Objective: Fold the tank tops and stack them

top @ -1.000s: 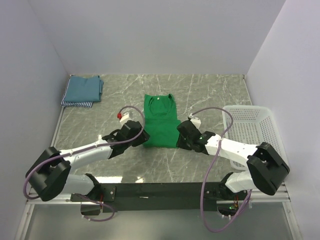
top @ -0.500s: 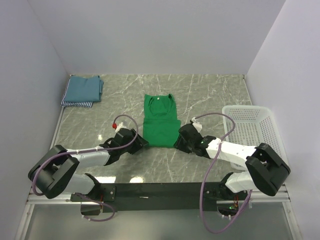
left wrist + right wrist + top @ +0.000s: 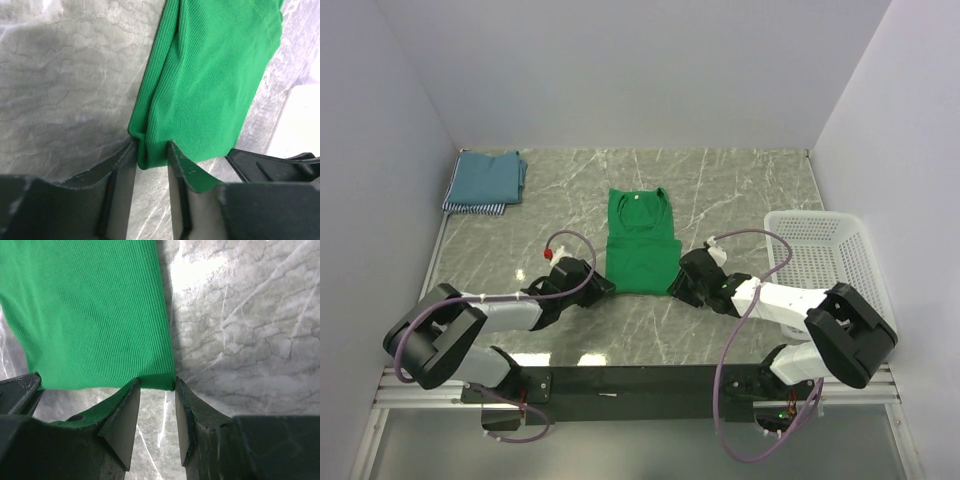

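Where the 2 arms reach, a grey, veined marble-pattern table (image 3: 740, 190) is seen, smooth and faintly glossy, enclosed by plain white walls (image 3: 620, 70) on 3 sides. A white mesh basket (image 3: 820, 250) is set at the right edge.

The green tank top (image 3: 642, 245) is laid flat at mid-table: fine ribbed knit, a narrow oblong, its left edge doubled over. Its long axis runs near to far, neckline toward the back wall, folded edge toward the arms.

The teal top (image 3: 488, 178) is folded square in the far left corner, on the striped top (image 3: 475, 208), of which only an edge shows.

The left gripper (image 3: 151, 145) is spread around the near left corner. The right gripper (image 3: 156, 382) is parted, its tips at the near right corner.
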Robot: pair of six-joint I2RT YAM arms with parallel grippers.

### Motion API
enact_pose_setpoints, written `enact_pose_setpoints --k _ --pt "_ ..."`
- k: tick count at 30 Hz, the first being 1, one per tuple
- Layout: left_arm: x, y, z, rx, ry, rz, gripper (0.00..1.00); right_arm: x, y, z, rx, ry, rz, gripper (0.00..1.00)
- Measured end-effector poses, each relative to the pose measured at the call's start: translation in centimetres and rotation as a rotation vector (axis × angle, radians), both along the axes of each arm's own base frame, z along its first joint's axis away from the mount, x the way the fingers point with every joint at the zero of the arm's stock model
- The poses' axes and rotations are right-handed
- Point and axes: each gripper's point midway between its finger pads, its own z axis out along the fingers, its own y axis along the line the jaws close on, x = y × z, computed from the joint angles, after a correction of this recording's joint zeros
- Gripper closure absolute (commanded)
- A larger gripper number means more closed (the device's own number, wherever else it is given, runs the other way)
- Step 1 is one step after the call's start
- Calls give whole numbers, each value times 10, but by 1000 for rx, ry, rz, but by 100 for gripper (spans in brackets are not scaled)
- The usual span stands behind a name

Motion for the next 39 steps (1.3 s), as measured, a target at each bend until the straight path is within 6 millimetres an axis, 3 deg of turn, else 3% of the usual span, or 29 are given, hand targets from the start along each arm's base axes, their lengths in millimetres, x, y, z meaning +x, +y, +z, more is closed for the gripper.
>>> enact_pose_setpoints --k 5,9,13,14,20,25,33,35,39 --pt "2 -1 -2 3 2 0 68 3 1 -5 -2 0 -6 63" --pt "4 -2 -4 19 6 -5 82 6 2 -7 -7 -7 -9 73" --pt "7 -4 -5 48 6 -18 97 8 0 -9 -34 -19 6 98" --pt "7 -4 -5 56 5 -24 99 9 0 -9 -43 -23 12 100" --pt "-2 -6 -4 122 2 -48 99 6 -5 -7 -114 -38 68 100" --pt "-34 -10 2 169 7 -116 99 -28 -6 6 -183 -49 175 100" --pt "-117 -18 4 189 49 -256 99 -101 -3 31 -202 -61 343 100" --pt "-139 -21 9 180 55 -293 99 -114 -5 38 -186 -62 358 100" --pt "-162 -22 19 158 59 -313 99 -134 -10 45 -178 -61 381 100"
